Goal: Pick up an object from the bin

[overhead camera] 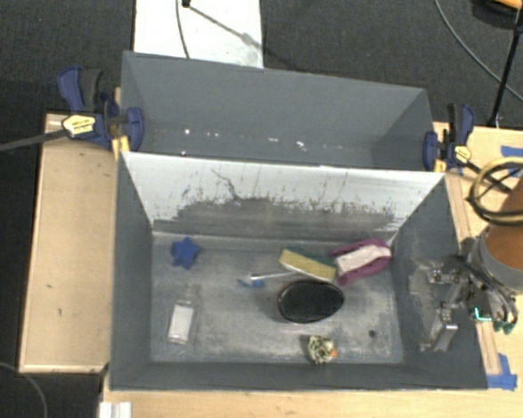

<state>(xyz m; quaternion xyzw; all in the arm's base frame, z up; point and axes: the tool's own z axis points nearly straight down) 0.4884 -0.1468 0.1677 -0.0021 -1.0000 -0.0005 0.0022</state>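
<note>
dark, perhaps carpeted floor [345, 31]

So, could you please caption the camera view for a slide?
End effector at the bin's right wall, apart from the black disc and yellow block mid-floor.

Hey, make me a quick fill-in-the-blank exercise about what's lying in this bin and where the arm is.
1. The end effector hangs at the ____ side of the bin in this view.
2. The small crumpled thing near the left wall is coloured ____.
3. The oval disc mid-floor is coloured ____.
4. The small clear packet lies to the ____ of that disc.
Missing words: right; blue; black; left.
</note>
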